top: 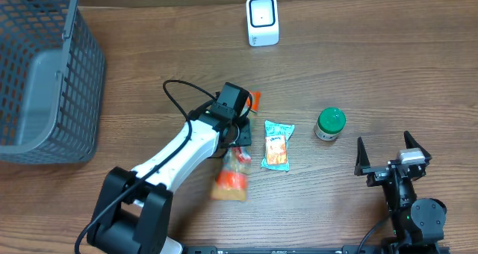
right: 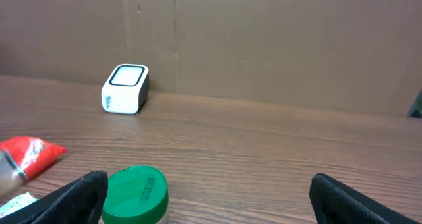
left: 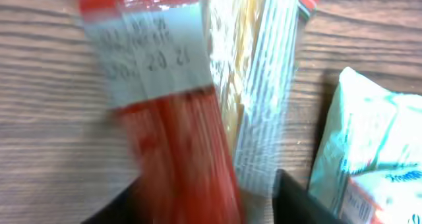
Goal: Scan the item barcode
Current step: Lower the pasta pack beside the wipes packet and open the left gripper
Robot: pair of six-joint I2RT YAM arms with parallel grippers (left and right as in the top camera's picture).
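place: mock shop checkout | cues: scanner [top: 262, 20], basket [top: 45, 75] (grey mesh), snack packs [top: 277, 144]

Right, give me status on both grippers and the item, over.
Left gripper over the orange packet, grip unclear. Right gripper open, empty. Packet flat on table, short of the scanner. Beside it a teal packet, not blocking.

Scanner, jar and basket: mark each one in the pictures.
Scanner [top: 262, 19], overhead view, on its top face.
Jar [top: 330, 120], overhead view, on its green lid.
Basket [top: 88, 90], overhead view, on its right mesh wall.
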